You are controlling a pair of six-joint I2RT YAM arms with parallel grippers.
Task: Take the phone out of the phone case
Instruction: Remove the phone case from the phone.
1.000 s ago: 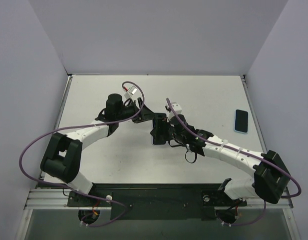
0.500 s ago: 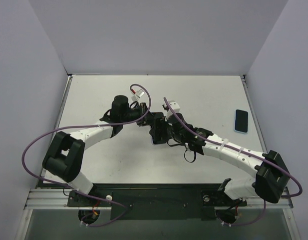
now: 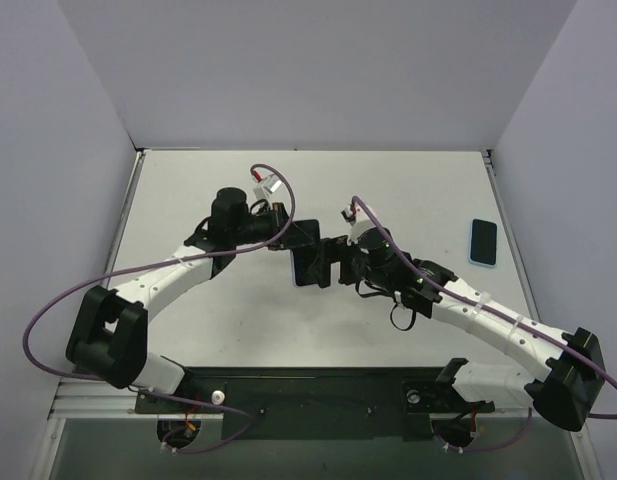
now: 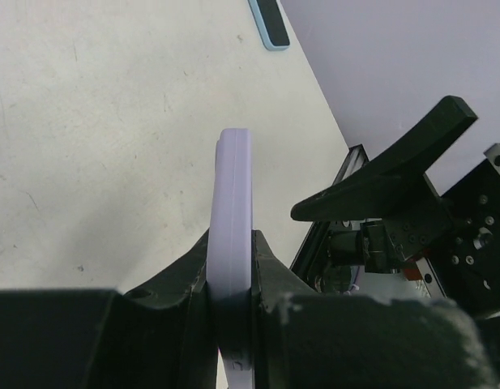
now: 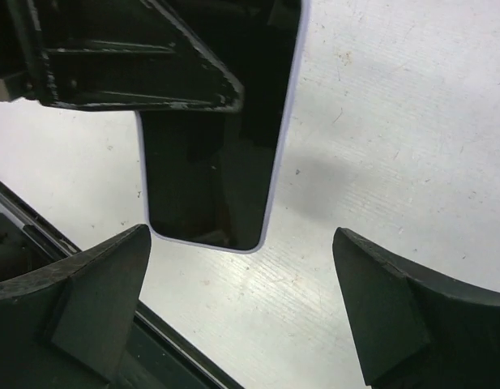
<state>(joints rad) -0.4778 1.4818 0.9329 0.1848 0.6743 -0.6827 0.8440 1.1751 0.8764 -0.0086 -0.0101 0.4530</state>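
The case [image 4: 232, 235] is pale lilac; the screen [image 5: 213, 162] in it is glossy black. The second phone [image 3: 483, 242], far right, is black with a light-blue rim. The table [image 3: 418, 190] is off-white, faintly speckled. The arms [image 3: 178, 270] are white and black; the cables [image 3: 48, 312] are purple.
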